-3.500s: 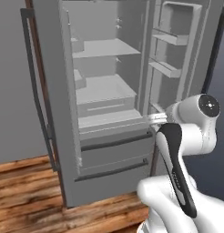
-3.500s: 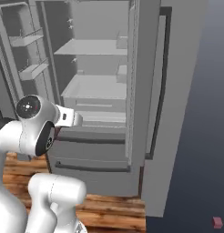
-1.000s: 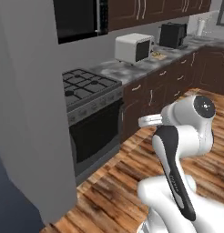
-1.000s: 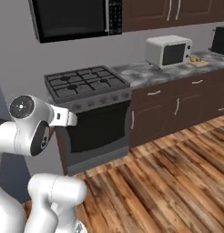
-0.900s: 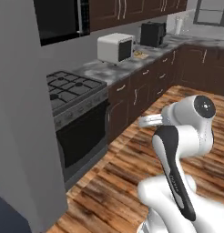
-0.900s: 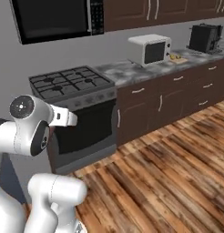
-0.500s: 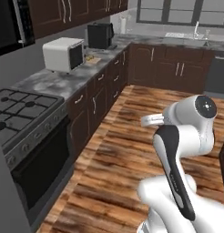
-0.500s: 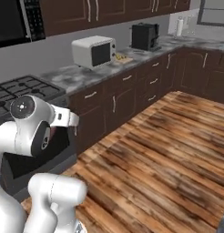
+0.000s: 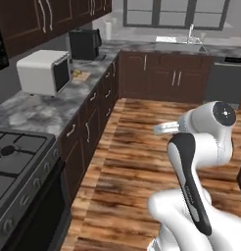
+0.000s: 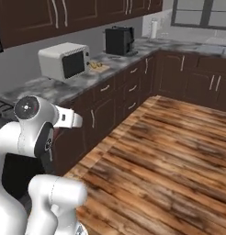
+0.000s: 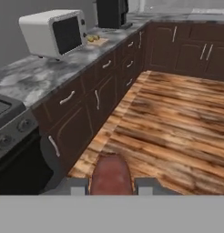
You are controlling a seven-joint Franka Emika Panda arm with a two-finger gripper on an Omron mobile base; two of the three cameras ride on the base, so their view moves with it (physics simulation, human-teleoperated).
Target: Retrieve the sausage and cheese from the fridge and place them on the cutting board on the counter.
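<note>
In the hand view my gripper (image 11: 110, 185) is shut on the sausage (image 11: 110, 174), a dark red-brown link sticking out between the two fingertips. The arm holds it over the wooden floor, well short of the counter (image 11: 36, 75). The cutting board (image 11: 97, 41) is a thin tan rectangle lying far along that counter, between the microwave and a black appliance; it also shows as the cutting board (image 9: 81, 76) and the cutting board (image 10: 98, 67) in the base views. A small yellow piece (image 11: 91, 38), seemingly the cheese, lies on it. The fridge is out of view.
A white microwave (image 9: 44, 72) and a black coffee machine (image 9: 84, 43) flank the board. A gas stove (image 9: 12, 164) sits at the near left. Dark cabinets (image 10: 110, 110) line the counter, and a sink (image 9: 174, 40) is at the back. The wooden floor (image 10: 170, 151) gives free room.
The base has turned and driven, so the view has swung from the open fridge to the counter run with the microwave and board, now closer. The sausage stays in the shut gripper.
</note>
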